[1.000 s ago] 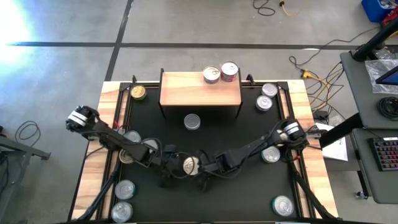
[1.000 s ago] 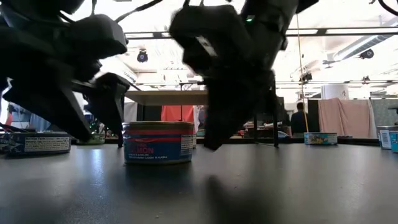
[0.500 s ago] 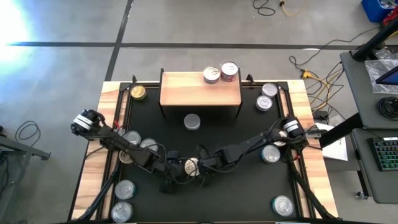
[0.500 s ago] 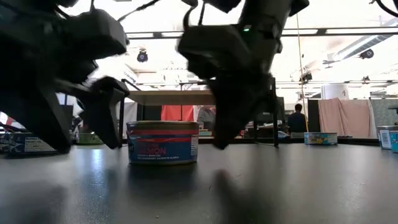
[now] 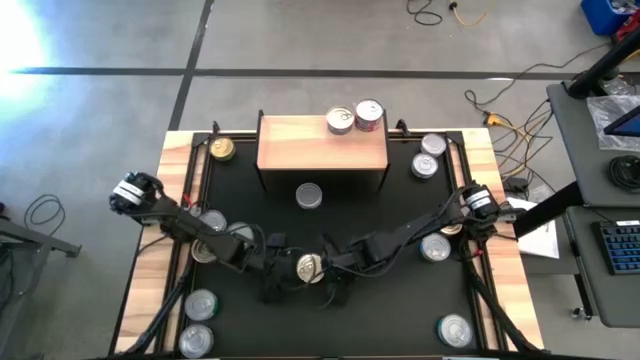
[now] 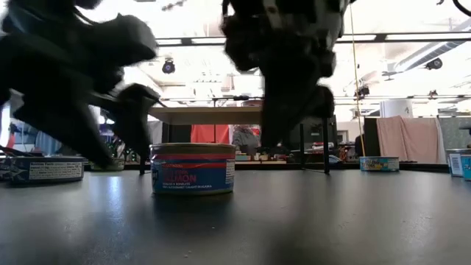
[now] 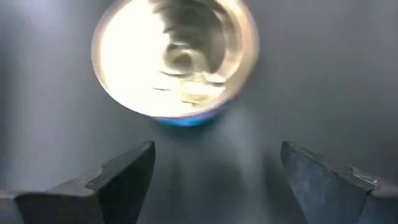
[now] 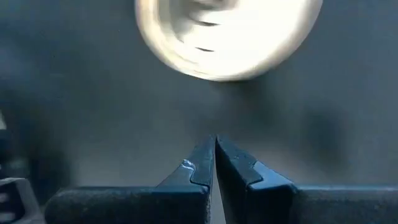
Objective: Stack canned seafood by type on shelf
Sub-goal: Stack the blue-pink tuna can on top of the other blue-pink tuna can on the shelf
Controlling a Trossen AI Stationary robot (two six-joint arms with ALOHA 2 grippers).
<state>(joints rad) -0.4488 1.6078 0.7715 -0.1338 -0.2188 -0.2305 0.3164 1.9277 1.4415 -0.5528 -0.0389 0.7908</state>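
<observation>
A gold-lidded can with a blue and red side label (image 5: 308,266) (image 6: 193,168) stands on the black mat near the table's near middle. My left gripper (image 5: 280,270) (image 7: 214,155) sits just to its left, open, with the can (image 7: 175,59) ahead of its fingers and apart from them. My right gripper (image 5: 335,272) (image 8: 215,140) hovers just to the can's right, shut, raised above the mat, with the can (image 8: 229,37) ahead of it. The light-wood shelf (image 5: 300,145) stands at the far side and carries two cans (image 5: 340,121) (image 5: 369,115) at its far right corner.
Loose cans lie around the mat: one in front of the shelf (image 5: 310,195), a gold one at far left (image 5: 222,149), two at far right (image 5: 428,155), several under the left arm and at the near left (image 5: 200,302), and two on the right (image 5: 455,330).
My right gripper dipped close beside the can's right, then rose off the mat and drew slightly toward the right edge, staying shut. The can shifted a little on the mat early on and has since stood still. My left gripper stays open beside it.
</observation>
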